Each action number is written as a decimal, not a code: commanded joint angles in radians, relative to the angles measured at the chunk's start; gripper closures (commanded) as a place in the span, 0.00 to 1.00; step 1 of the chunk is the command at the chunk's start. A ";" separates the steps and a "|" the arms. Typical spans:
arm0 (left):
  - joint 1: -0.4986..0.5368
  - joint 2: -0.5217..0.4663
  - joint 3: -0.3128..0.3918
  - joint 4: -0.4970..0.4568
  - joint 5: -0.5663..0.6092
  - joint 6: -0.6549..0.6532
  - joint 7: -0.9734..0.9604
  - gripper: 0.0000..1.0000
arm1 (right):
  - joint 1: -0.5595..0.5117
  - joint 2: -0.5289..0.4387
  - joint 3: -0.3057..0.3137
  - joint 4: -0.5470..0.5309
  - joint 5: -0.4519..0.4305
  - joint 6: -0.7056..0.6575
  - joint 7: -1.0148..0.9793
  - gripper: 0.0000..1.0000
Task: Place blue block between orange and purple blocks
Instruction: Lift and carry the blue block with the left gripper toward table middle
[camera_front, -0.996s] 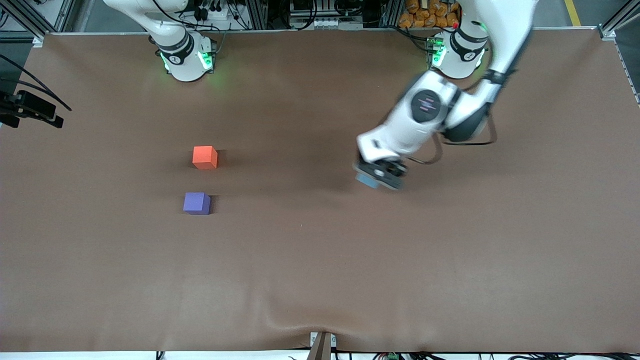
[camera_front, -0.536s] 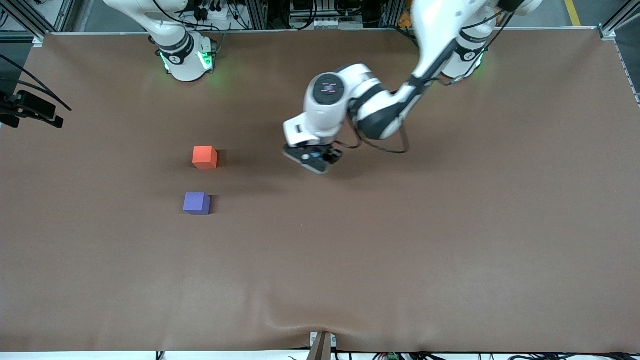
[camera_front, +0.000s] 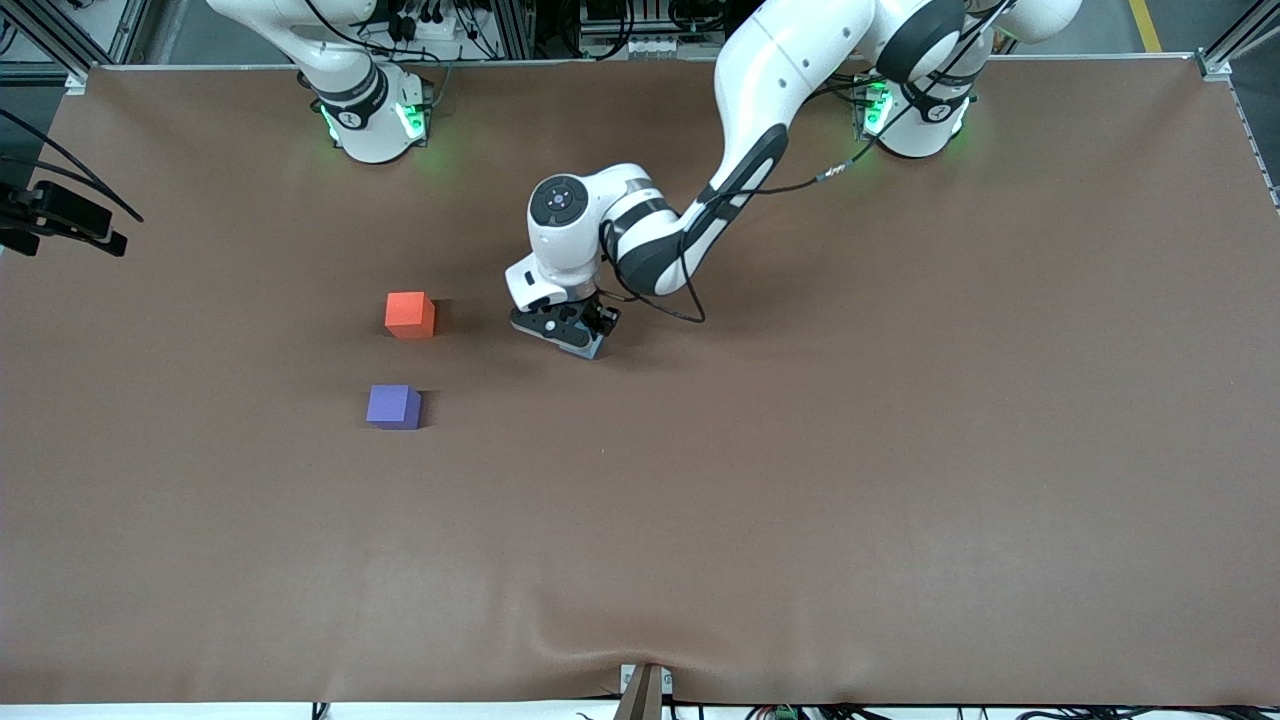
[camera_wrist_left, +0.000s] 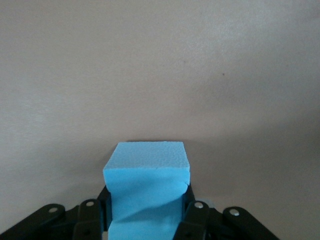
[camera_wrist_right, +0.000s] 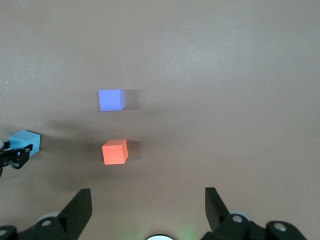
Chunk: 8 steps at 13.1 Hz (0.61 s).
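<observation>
The blue block (camera_wrist_left: 147, 172) is a light sky-blue cube, and my left gripper (camera_wrist_left: 147, 215) is shut on it, black fingers pressing two of its sides. In the front view that left gripper (camera_front: 572, 333) hangs low over the middle of the table, with a corner of the blue block (camera_front: 597, 347) showing under it, a short way from the orange block (camera_front: 410, 314) toward the left arm's end. The purple block (camera_front: 393, 407) lies nearer the front camera than the orange one, a gap between them. My right gripper (camera_wrist_right: 147, 207) waits open high above the orange block (camera_wrist_right: 115, 151) and the purple block (camera_wrist_right: 111, 100).
A brown cloth (camera_front: 800, 500) covers the whole table. My black right gripper (camera_front: 60, 215) juts in at the right arm's end. A small bracket (camera_front: 645, 690) sits at the table edge nearest the front camera. The right arm's base (camera_front: 370, 110) stands along the top edge.
My left arm has swept the blue block across the table toward the right arm's end, ending close beside the orange block. The other two blocks and the right arm have not moved.
</observation>
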 joint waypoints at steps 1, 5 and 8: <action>-0.010 0.014 0.015 0.053 -0.018 -0.008 -0.048 0.00 | -0.020 0.014 0.013 0.010 0.015 -0.002 -0.011 0.00; 0.022 -0.104 0.012 0.053 -0.024 -0.177 -0.068 0.00 | -0.020 0.021 0.012 0.010 0.015 -0.001 -0.011 0.00; 0.147 -0.295 0.012 0.038 -0.071 -0.316 -0.039 0.00 | -0.008 0.109 0.015 0.039 0.011 -0.006 -0.011 0.00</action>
